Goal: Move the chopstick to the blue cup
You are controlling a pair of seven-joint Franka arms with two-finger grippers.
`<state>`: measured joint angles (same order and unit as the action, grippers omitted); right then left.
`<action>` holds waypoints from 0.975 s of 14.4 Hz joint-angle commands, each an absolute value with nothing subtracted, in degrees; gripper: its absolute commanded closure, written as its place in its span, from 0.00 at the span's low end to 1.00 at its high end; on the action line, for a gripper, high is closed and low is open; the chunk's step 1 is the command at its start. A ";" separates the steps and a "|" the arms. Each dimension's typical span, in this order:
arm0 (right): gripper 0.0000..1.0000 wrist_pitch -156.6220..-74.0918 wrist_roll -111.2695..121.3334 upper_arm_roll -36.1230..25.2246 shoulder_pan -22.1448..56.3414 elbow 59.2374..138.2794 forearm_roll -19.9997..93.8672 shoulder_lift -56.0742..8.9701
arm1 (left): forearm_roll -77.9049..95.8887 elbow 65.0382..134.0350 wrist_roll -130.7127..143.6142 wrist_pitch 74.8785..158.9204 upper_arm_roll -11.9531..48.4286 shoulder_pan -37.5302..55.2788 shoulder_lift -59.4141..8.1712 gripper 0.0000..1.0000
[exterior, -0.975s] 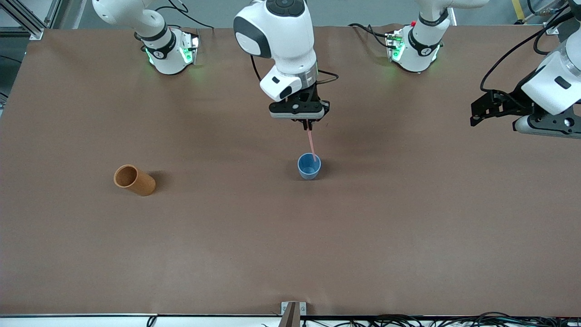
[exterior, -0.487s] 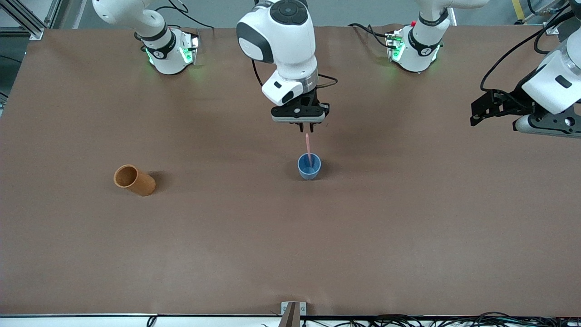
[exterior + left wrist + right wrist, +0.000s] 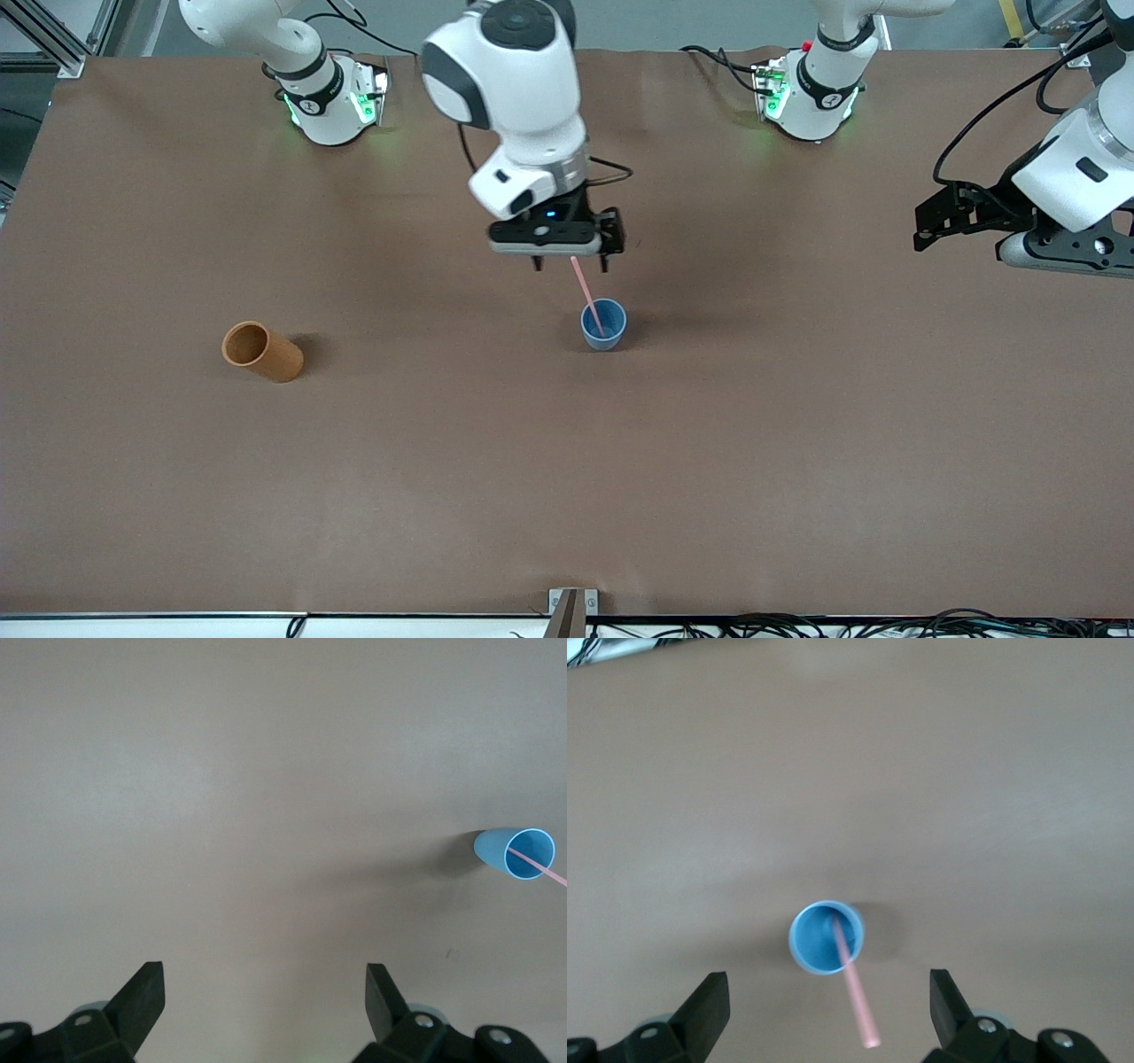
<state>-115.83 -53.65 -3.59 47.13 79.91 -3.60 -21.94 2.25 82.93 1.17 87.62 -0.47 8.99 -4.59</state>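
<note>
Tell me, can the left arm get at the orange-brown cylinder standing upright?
Probably not easily: the orange-brown cylinder lies toward the right arm's end, while the left tool waits open over its own end.

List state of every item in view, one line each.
Thin pale pink chopstick: lower end in cup, leaning on the rim, released.
Small round blue cup: upright.
Orange-brown cylindrical holder: upright.
Right gripper: above the cup, jaws open, empty.
Left gripper: waiting at its end of the table, jaws open, empty.
</note>
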 commanded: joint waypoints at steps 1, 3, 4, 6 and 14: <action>0.00 -107.35 -50.89 -2.72 40.63 81.91 -3.69 -13.38 | 3.34 82.44 0.09 87.89 -0.88 8.96 -4.75 0.00; 0.00 -100.40 -48.01 -2.72 35.80 82.26 -3.52 -9.51 | 2.64 82.44 0.09 87.89 -0.97 8.96 -4.75 0.00; 0.00 -97.76 -45.38 -2.72 33.34 82.61 -3.43 -7.93 | 2.64 82.35 0.09 87.98 -1.05 8.88 -4.57 0.00; 0.00 -93.01 -42.99 -2.72 28.76 83.49 -3.43 -5.29 | 2.55 82.27 0.09 87.98 -1.14 8.88 -4.39 0.00; 0.00 -92.55 -25.43 -2.81 12.94 103.26 -3.43 11.59 | 2.90 82.18 0.09 87.89 -1.14 8.79 -4.48 0.00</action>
